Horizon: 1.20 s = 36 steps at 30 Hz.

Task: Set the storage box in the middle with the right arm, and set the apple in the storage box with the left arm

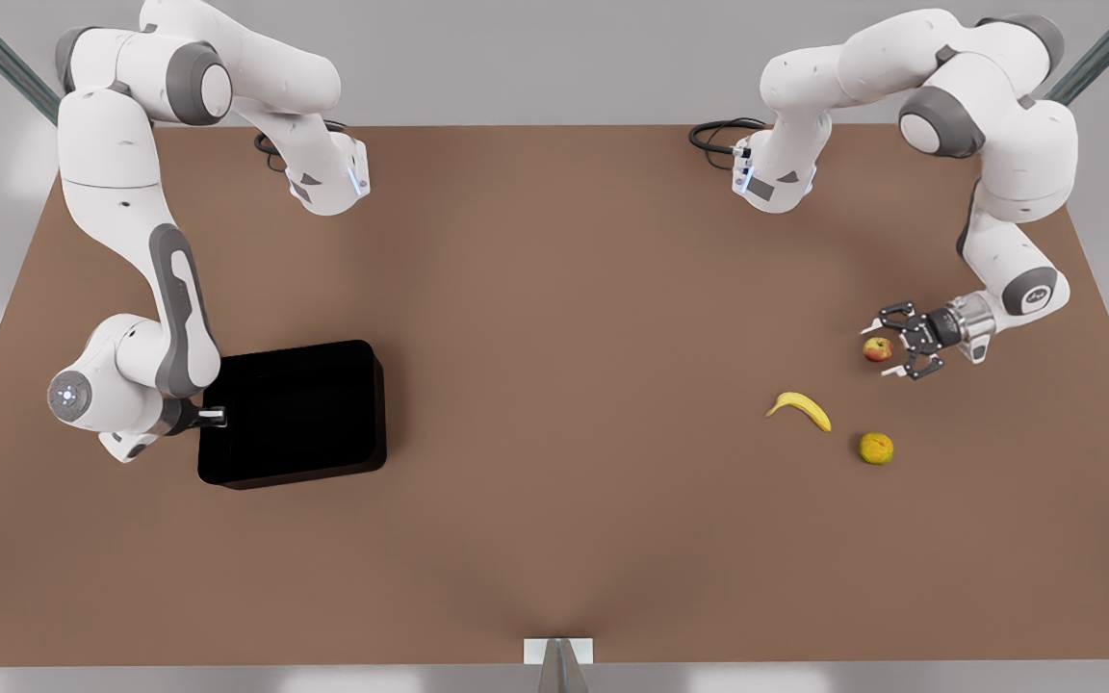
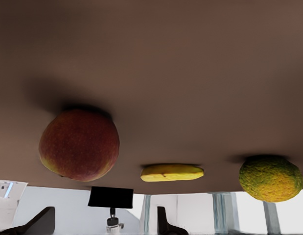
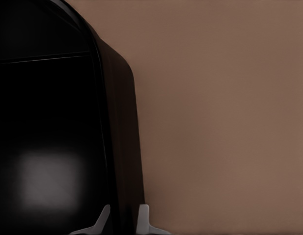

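The black storage box (image 1: 296, 412) rests on the table at the front view's left. My right gripper (image 1: 214, 416) is at its outer wall. In the right wrist view its fingertips (image 3: 103, 216) straddle the box wall (image 3: 119, 147), shut on it (image 3: 123, 218). The red apple (image 1: 878, 348) with yellowish patches lies at the front view's right. My left gripper (image 1: 886, 348) is open, low over the table, with the apple just at its fingertips. In the left wrist view the apple (image 2: 79, 145) looms close, between the lines of the two open fingers (image 2: 43, 219).
A yellow banana (image 1: 802, 409) and a yellow-orange round fruit (image 1: 876, 448) lie on the brown table (image 1: 564, 385) just in front of the apple. The banana (image 2: 172, 172) and round fruit (image 2: 271, 178) sit beside the apple. The box (image 2: 110, 197) is far off.
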### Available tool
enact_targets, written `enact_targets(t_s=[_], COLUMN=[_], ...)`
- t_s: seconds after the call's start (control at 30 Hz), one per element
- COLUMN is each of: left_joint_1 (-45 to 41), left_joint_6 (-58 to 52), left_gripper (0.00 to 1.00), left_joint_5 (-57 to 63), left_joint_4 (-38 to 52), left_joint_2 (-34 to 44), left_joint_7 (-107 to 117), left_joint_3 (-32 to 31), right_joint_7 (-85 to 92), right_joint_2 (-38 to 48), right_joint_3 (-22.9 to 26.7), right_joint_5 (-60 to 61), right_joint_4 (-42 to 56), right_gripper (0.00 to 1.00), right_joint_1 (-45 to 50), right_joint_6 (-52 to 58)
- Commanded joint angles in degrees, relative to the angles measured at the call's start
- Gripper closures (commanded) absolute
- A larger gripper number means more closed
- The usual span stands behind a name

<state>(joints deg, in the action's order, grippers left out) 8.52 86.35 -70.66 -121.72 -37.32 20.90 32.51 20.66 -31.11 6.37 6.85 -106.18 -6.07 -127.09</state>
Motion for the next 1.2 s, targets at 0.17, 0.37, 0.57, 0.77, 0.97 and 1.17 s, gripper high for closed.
enact_targets(t_s=[0.17,0.37,0.57,0.77,0.97,1.17], left_joint_1=[0.6,2.3,2.7,3.3,3.4,4.8], left_joint_6=[-1.1,-1.3,-0.7,-1.2,0.2,-0.6], left_gripper=[0.0,0.0,0.0,0.0,0.0,0.0], left_joint_5=[-0.6,-1.6,-3.5,-3.4,-3.6,-3.8], left_joint_4=[1.7,3.2,3.0,2.9,2.6,2.7], left_joint_2=[-2.9,-5.1,-6.1,-6.8,-6.7,-6.8], left_joint_7=[-2.5,-4.1,-4.9,-7.0,-7.5,-8.3], left_joint_3=[-0.1,-0.3,-1.7,-1.7,-2.5,-2.9], right_joint_7=[2.0,2.4,-17.0,-36.1,-38.5,-39.8], right_joint_2=[0.1,3.9,4.7,-4.2,-9.3,-14.8], right_joint_3=[-0.1,-0.9,-13.7,-13.8,-16.8,-18.9], right_joint_5=[2.8,7.0,6.6,10.3,12.0,11.8], right_joint_4=[0.2,3.6,7.1,20.2,24.6,28.7], right_gripper=[0.79,0.79,0.79,0.79,0.79,0.79], right_joint_1=[0.4,0.7,5.7,23.7,27.2,29.3], right_joint_6=[0.3,10.5,11.0,10.0,4.9,1.3])
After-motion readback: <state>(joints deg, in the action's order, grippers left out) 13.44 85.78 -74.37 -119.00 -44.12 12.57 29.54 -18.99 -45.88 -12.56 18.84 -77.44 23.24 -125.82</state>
